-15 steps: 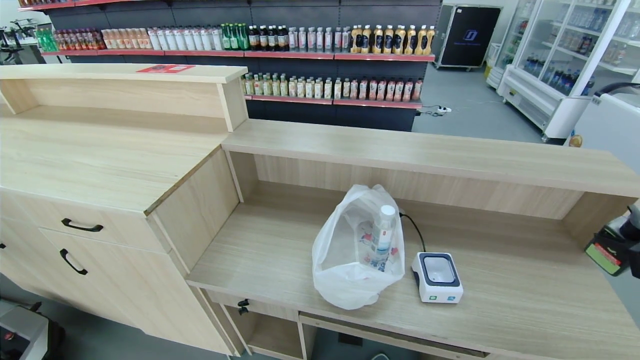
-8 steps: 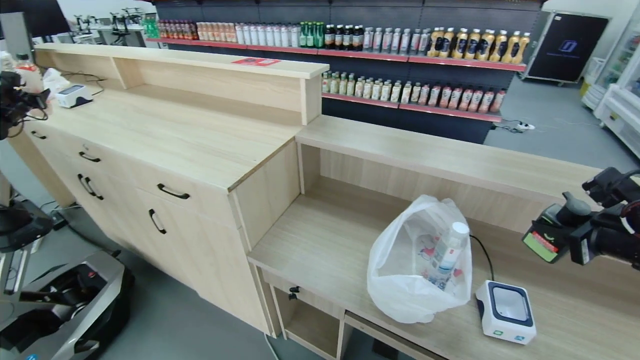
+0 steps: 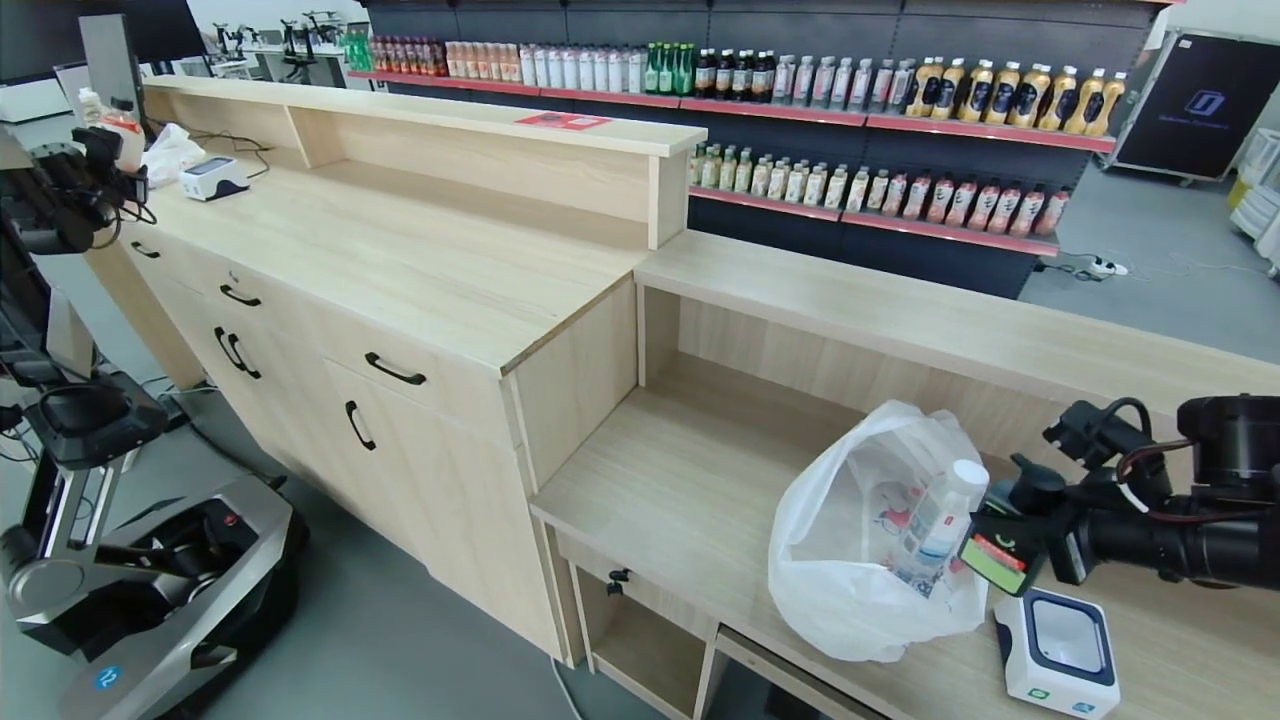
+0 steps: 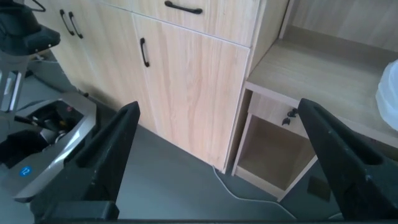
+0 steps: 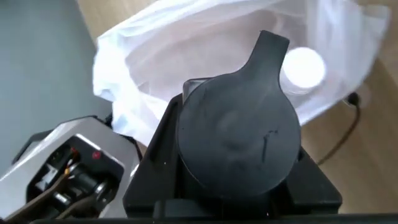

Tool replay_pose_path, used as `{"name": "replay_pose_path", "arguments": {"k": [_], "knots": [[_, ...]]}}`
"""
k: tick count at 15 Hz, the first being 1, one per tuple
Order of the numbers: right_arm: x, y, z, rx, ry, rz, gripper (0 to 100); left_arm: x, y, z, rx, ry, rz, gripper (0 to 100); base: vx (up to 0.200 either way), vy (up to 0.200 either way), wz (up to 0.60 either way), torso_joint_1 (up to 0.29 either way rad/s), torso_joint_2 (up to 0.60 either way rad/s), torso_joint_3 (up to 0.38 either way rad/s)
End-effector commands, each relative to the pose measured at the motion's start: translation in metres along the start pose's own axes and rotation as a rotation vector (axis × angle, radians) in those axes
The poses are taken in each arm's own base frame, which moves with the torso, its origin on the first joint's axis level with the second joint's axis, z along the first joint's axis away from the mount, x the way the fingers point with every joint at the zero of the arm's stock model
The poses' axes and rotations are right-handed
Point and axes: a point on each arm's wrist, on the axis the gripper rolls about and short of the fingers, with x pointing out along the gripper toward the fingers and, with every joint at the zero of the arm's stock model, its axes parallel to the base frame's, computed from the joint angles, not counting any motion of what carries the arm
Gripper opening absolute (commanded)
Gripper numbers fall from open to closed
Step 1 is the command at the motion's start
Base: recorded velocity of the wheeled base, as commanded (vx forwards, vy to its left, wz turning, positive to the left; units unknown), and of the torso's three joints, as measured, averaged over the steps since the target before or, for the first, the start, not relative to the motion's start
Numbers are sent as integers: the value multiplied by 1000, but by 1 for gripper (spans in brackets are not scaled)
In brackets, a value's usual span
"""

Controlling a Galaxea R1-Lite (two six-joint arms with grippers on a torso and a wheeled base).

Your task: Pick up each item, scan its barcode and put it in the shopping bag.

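1. Step in hand, as judged: the green item with a red label (image 3: 992,565) was being brought to the shopping bag (image 3: 850,560). Nothing showed whether its barcode had been read.
2. To do this well, the item should be carried over the open mouth, to the side of the bottle (image 3: 938,520) standing upright in the bag. It should then be lowered inside before the grip is eased.
3. The bag's thin rim was the likely hazard. A low approach could snag it and drag the bag toward the counter's (image 3: 680,480) front edge.
4. The bag stood near the front edge of the lower counter. The scanner (image 3: 1058,650) lay just beside it, toward the counter's right end and also close to the front edge.
5. The right gripper (image 3: 1000,545) was closed on the item. It hung above the counter between bag and scanner, close against the bag's side. Its arm reached in roughly level from the right end, and the wrist view looked down on the bottle's cap (image 5: 305,65).
6. The left gripper (image 4: 219,106) was spread wide and empty. It was held off the counter, facing down toward the cabinet doors (image 4: 193,81) and the floor.
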Motion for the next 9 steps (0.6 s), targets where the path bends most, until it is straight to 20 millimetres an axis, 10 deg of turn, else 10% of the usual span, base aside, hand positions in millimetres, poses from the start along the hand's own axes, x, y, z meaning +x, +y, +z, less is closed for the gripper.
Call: {"name": "replay_pose_path", "arguments": {"k": [1, 9], "knots": [[24, 1, -17, 6, 42, 86, 0, 0, 0, 0, 0, -1, 1, 100, 0, 0, 0, 0, 0, 0], [78, 6, -38, -101, 36, 197, 0, 0, 0, 0, 0, -1, 1, 100, 0, 0, 0, 0, 0, 0]]}}
